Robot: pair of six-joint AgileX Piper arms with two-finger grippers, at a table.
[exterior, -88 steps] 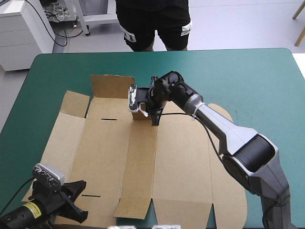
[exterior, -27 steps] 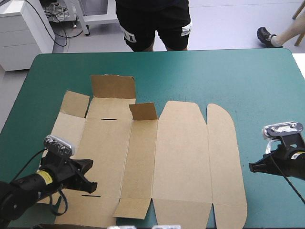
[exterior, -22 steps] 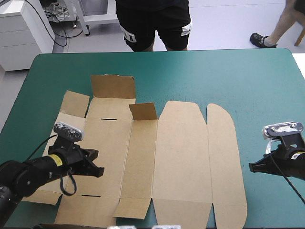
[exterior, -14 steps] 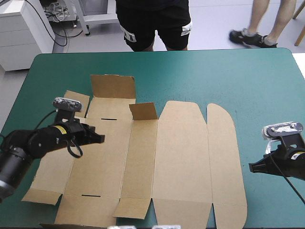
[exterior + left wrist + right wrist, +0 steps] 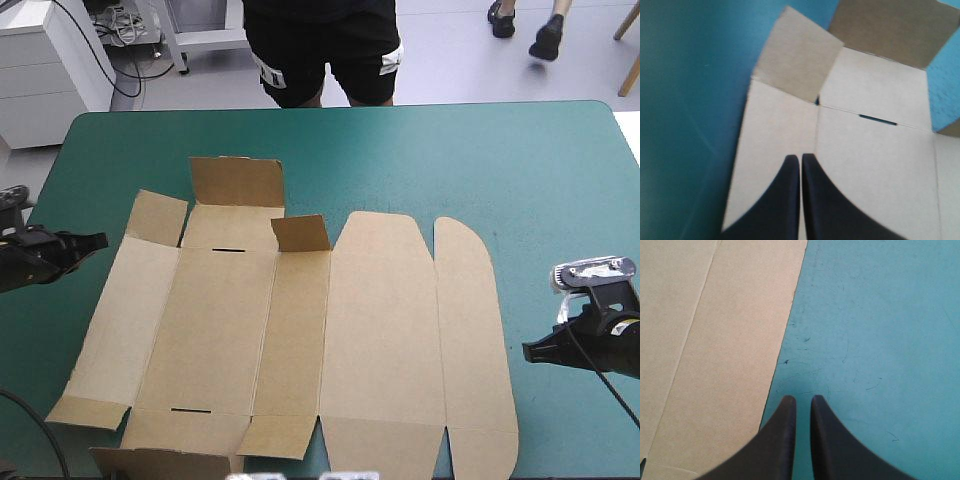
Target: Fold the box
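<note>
**Clearing off the board: both arms parked at the worktop's sides**

Lying flat on the teal-green worktop [image 5: 480, 160], the brown box [image 5: 300, 330] covers the left and middle, its near flaps reaching the near edge. Two pieces stand up from it on its far side: a large flap [image 5: 238, 182] toward the far left corner and a small flap [image 5: 300, 233] just beside it, nearer the middle. A strip of brown board [image 5: 165, 465] shows at the near edge by the box's near left corner. I cannot tell whether it belongs to the box.

Earlier the left gripper [image 5: 100, 241] hung over the box's left panels. It is now out at the left edge, clear of the board, its black fingers [image 5: 787, 200] pressed together and holding nothing. The right gripper [image 5: 528, 350] has not shifted from the right edge. Its fingers [image 5: 782, 440] are all but touching, empty, over bare cover just beside the box's right edge.

Open cover runs the whole far edge and fills the far right corner. A narrower strip lies between the box's rounded right panel and the right gripper.
</note>
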